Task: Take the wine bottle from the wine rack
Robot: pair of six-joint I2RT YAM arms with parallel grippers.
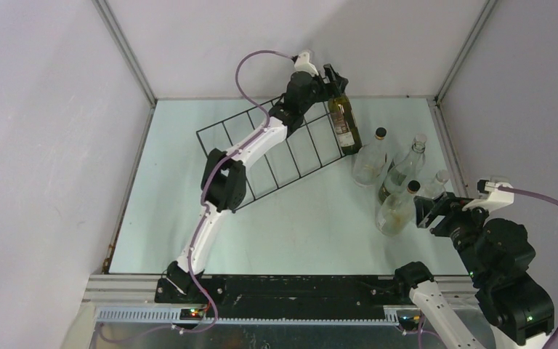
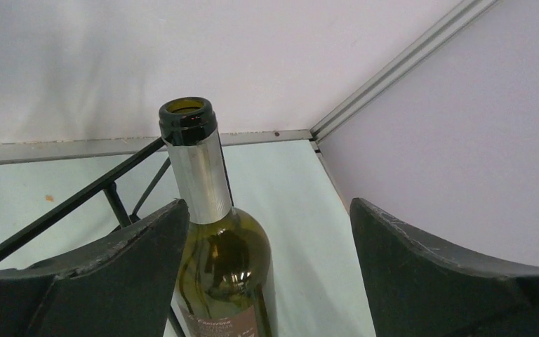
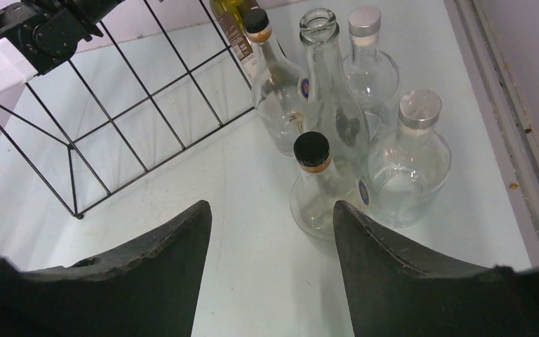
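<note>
The wine bottle (image 1: 344, 123) is dark green glass with a silver foil neck, open mouth and label. It stands upright at the far-right end of the rack (image 1: 261, 156). The left tool (image 2: 267, 207) is open around the neck. The right tool (image 3: 272, 210) is open.

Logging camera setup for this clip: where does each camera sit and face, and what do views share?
Top external: above and behind the bases, looking down on the table; the left arm and right arm show.
Left wrist: on the left arm, facing the far corner; its open fingers flank the wine bottle's neck.
Right wrist: high, facing the clear bottles; its open fingers show.
Shared: all three show the wine bottle and wine rack.
</note>
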